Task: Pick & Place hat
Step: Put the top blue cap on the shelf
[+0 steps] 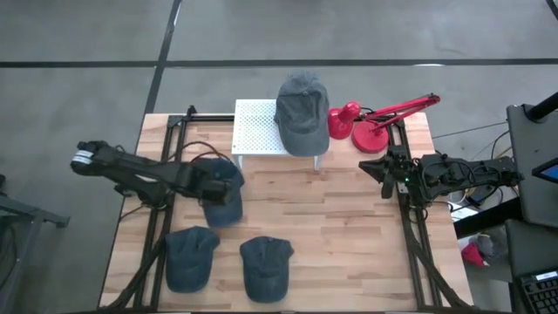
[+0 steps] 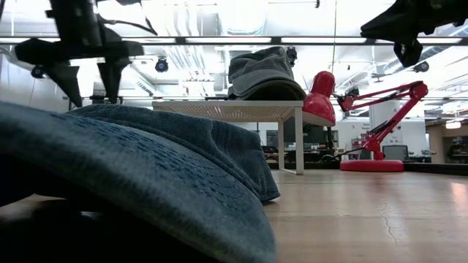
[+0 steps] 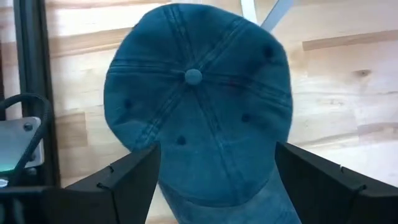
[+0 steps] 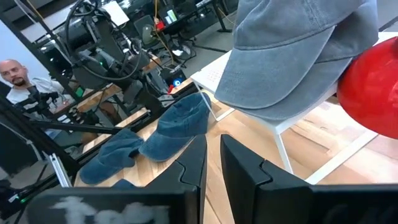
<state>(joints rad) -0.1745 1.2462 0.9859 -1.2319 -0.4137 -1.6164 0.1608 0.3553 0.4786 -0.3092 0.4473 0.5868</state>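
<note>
The table (image 1: 349, 227) is light wood in planks, smooth, with a low sheen and visible grain. The blue hat (image 3: 199, 106) under the left gripper is washed denim-like cloth, matt, with raised seams, stitched eyelets and a cloth-covered top button. The two other blue hats (image 1: 228, 262) look like the same faded fabric. The grey hat (image 1: 302, 109) is matt woven cloth. The white stand (image 1: 257, 131) has a perforated, painted-looking top. The red lamp (image 2: 365, 120) is glossy. The gripper fingers (image 3: 124, 183) are dark, matt, plastic-looking.
</note>
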